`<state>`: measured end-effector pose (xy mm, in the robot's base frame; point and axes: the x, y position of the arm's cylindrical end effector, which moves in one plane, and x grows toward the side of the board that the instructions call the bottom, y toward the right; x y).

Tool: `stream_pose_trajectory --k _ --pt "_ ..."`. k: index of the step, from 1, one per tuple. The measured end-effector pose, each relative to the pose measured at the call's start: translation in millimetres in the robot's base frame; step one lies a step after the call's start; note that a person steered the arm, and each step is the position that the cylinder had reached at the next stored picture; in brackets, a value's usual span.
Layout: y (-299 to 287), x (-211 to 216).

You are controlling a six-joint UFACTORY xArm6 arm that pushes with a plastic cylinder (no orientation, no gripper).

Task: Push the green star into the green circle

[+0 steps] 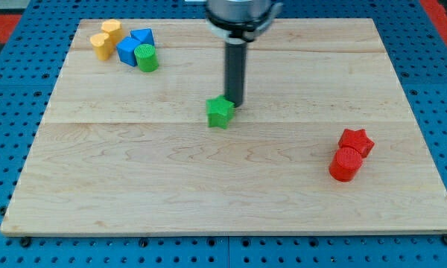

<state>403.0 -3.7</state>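
The green star [220, 112] lies near the middle of the wooden board. My tip [234, 103] stands just at the star's upper right edge, touching or nearly touching it. The green circle [146, 57] sits at the view's upper left, at the right end of a cluster of blocks, well to the left of and above the star. The dark rod rises from the tip toward the view's top.
Beside the green circle are a blue cube [127, 50], a blue triangle [143, 36] and two yellow blocks [101, 45] [111, 30]. A red star [356, 141] and a red cylinder [346, 164] sit at the lower right. The wooden board [171, 171] lies on a blue perforated base.
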Motion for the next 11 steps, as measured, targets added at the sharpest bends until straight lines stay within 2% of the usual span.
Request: stream_pose_trajectory --k 1,2,3,5,7,8,9,11 --pt "66 -5" --pt "100 42" --pt "24 50" --pt "-68 -10" --pt "-80 -19" --pt "-83 -4" --pt "-128 -5" --pt "-100 -34"
